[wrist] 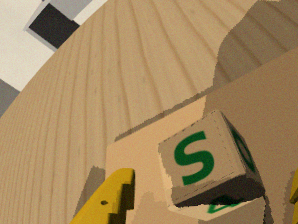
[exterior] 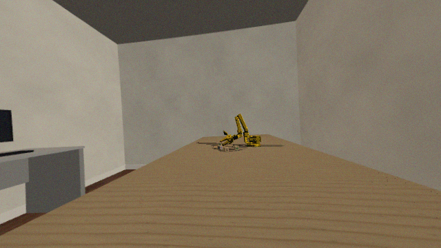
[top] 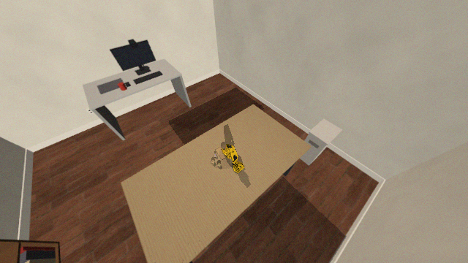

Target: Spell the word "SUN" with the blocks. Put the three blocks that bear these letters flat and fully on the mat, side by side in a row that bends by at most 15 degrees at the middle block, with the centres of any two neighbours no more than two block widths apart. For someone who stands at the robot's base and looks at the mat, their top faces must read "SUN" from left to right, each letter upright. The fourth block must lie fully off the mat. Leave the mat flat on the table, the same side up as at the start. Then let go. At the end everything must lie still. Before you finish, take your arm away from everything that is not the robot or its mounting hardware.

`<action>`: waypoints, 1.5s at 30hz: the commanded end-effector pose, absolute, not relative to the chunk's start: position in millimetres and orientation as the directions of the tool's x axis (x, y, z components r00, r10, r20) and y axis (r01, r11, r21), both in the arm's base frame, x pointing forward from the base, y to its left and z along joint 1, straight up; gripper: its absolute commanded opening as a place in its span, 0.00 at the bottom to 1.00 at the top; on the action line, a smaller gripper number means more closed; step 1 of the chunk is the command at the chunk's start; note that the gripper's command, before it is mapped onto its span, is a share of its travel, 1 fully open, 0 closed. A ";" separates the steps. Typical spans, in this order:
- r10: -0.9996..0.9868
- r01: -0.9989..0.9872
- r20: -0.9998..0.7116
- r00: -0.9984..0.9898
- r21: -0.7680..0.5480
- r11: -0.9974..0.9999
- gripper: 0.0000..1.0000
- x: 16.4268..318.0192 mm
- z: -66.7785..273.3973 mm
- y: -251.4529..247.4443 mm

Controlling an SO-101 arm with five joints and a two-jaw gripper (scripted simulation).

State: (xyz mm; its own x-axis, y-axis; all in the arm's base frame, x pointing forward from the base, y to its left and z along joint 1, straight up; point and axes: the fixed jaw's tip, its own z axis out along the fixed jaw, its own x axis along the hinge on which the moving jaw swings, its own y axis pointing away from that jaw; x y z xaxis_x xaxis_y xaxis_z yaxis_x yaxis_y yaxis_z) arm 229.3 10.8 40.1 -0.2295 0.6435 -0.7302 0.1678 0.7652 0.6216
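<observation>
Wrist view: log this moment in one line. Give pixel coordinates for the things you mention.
hand (top: 221,150) (exterior: 222,138) (wrist: 212,175): open | S block (wrist: 194,159): ungripped, above another lettered block (wrist: 200,214) | fourth-block position: cannot tell | SUN row: incomplete

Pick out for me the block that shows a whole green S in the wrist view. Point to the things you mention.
It's the tilted upper block (wrist: 192,162), with the S facing the camera; the block under it (wrist: 200,212) shows only part of a green letter.

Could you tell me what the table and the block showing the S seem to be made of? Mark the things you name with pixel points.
The table (top: 190,190) (exterior: 220,207) (wrist: 150,65) looks like pale wood, probably matte, as long grain lines run along its top. The S block (wrist: 175,142) seems to be plain light wood, dull rather than glossy, though painted plastic is possible.
</observation>
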 end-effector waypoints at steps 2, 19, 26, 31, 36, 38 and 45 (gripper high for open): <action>0.781 0.028 -0.617 -0.099 0.783 0.622 0.32 226.2 114.4 10.5; 0.778 0.025 -0.620 -0.096 0.780 0.625 0.32 229.0 114.2 10.7; 0.778 0.027 -0.621 -0.094 0.780 0.625 0.32 234.3 113.7 11.2; 0.782 0.030 -0.616 -0.092 0.783 0.621 0.32 241.5 114.1 12.0; 0.792 0.022 -0.605 -0.080 0.794 0.608 0.32 250.1 117.7 13.0; 0.803 0.009 -0.592 -0.068 0.804 0.594 0.32 254.3 123.0 13.6; 0.828 -0.041 -0.561 -0.024 0.828 0.560 0.32 277.6 130.1 16.3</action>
